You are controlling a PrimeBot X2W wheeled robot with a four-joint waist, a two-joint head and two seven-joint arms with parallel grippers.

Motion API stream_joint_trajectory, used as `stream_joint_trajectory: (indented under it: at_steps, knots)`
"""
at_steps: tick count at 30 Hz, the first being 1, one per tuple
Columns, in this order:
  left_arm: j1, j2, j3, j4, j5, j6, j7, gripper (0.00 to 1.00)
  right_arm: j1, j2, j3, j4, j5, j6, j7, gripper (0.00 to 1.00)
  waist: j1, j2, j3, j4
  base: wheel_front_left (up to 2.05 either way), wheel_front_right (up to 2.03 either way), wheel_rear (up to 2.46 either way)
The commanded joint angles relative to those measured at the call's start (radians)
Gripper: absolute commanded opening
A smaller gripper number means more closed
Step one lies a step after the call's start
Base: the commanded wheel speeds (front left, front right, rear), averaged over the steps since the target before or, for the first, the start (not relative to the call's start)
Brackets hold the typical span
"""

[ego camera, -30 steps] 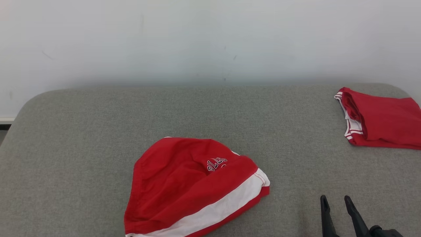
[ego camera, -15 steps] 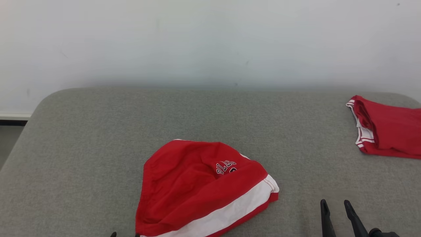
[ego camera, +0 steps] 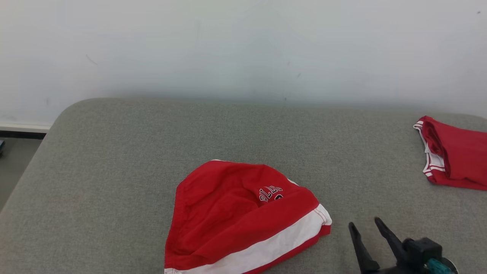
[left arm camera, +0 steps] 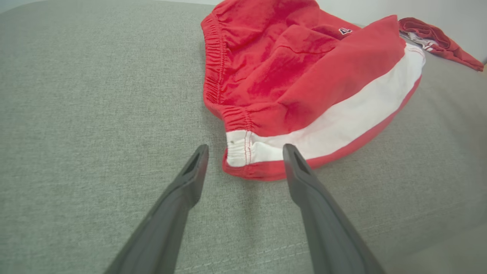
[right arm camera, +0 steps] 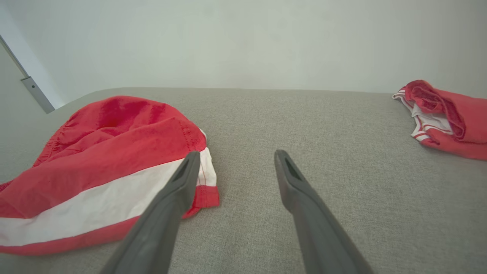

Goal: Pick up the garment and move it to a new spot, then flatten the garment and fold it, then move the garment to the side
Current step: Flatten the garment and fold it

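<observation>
The garment point(ego camera: 236, 213) is a pair of red shorts with a broad white stripe, lying crumpled on the grey cushion point(ego camera: 114, 152) near its front edge. My left gripper point(left arm camera: 246, 148) is open, its fingers either side of the garment's point(left arm camera: 304, 76) white-and-red waistband corner and just short of it, holding nothing. My right gripper point(ego camera: 365, 222) is open and empty, just right of the garment's hem corner. In the right wrist view the right gripper point(right arm camera: 236, 153) points over bare cushion, with the garment point(right arm camera: 95, 163) beside its left finger.
A second red garment point(ego camera: 452, 152), folded, with white trim, lies at the cushion's far right edge point(right arm camera: 445, 114). A pale wall stands behind the cushion. The floor point(ego camera: 15, 160) drops away past the cushion's rounded left end.
The head camera has turned left, so the whole picture has shifted right. The right gripper has come further into view and leans left. The left gripper has gone from shut to open.
</observation>
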Motion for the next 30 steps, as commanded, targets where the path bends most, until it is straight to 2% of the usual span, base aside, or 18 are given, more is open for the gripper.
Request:
stream_joint_trajectory:
  at_steps: [1,10,18,23,24,25,26,30]
  knots:
    - [-0.019,0.010,-0.009,0.010,-0.022,0.003,-0.001,1.00,-0.018,-0.009,0.015,0.011,0.008,-0.003,0.004,1.00,-0.0001,0.0000,0.005,0.001,0.00,0.00,0.00]
    - [-0.149,0.043,-0.145,0.084,-0.114,0.002,-0.010,1.00,-0.177,-0.107,0.184,0.142,0.089,-0.003,0.051,1.00,-0.0001,0.0000,0.060,0.016,0.00,0.00,0.00]
    - [-0.247,0.053,-0.263,0.150,-0.207,0.002,-0.007,1.00,-0.313,-0.166,0.359,0.241,0.207,-0.003,0.082,1.00,-0.0001,0.0000,0.104,0.031,0.00,0.00,0.00]
    - [-0.273,0.053,-0.304,0.154,-0.259,0.003,-0.013,1.00,-0.356,-0.176,0.432,0.278,0.268,-0.003,0.094,1.00,-0.0001,0.0000,0.113,0.033,0.00,0.00,0.00]
    - [-0.276,0.051,-0.308,0.148,-0.276,0.002,-0.015,0.71,-0.366,-0.181,0.454,0.285,0.285,-0.003,0.101,0.89,-0.0001,0.0000,0.114,0.033,0.00,0.00,0.00]
    - [-0.281,0.053,-0.308,0.141,-0.281,0.002,-0.017,0.21,-0.374,-0.184,0.475,0.289,0.304,-0.003,0.105,0.00,-0.0001,0.0000,0.115,0.033,0.00,0.00,0.00]
    - [-0.283,0.055,-0.310,0.134,-0.291,0.002,-0.018,0.00,-0.382,-0.188,0.490,0.294,0.322,-0.003,0.107,0.00,-0.0001,0.0000,0.117,0.033,0.00,0.00,0.00]
    - [-0.261,0.065,-0.288,0.100,-0.296,0.002,-0.021,0.00,-0.403,-0.207,0.534,0.296,0.365,-0.003,0.060,0.00,-0.0001,0.0000,0.109,0.031,0.00,0.00,0.00]
